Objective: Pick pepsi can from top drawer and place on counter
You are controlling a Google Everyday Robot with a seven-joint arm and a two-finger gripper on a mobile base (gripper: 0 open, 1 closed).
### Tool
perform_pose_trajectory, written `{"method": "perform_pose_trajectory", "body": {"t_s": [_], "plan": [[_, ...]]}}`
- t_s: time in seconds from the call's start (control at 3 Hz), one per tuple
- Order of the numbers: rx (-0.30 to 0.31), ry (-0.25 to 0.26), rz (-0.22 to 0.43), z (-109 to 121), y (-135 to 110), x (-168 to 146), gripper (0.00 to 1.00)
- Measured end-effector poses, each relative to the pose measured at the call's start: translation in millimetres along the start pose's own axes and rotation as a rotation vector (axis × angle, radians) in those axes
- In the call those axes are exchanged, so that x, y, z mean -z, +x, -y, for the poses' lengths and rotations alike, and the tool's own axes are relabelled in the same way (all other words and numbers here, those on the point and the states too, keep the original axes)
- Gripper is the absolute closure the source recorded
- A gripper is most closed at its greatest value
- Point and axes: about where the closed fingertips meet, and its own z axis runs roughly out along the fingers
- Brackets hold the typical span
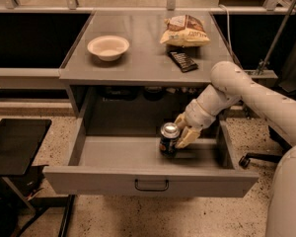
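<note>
The top drawer (150,179) is pulled open under the counter (143,58). The pepsi can (167,142), dark with a shiny silver top, stands upright in the drawer's right half. My gripper (179,131) reaches in from the right and is closing on the can's right side. One pale finger (180,120) is behind the can and the other finger (187,137) is at its front right. The can's base looks at or just above the drawer floor.
On the counter are a white bowl (108,47), a chip bag (184,31) and a flat black packet (182,60). A small black side table (15,144) stands at the left. My white arm (256,100) crosses the drawer's right side wall.
</note>
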Motion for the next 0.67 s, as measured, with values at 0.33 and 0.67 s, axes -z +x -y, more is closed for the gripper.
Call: {"method": "perform_pose_trajectory", "body": {"t_s": [0.33, 0.67], "plan": [[0.001, 0.012, -0.012, 0, -3, 1, 0.89], [0.020, 0.057, -0.048, 0, -13, 15, 1.00]]}}
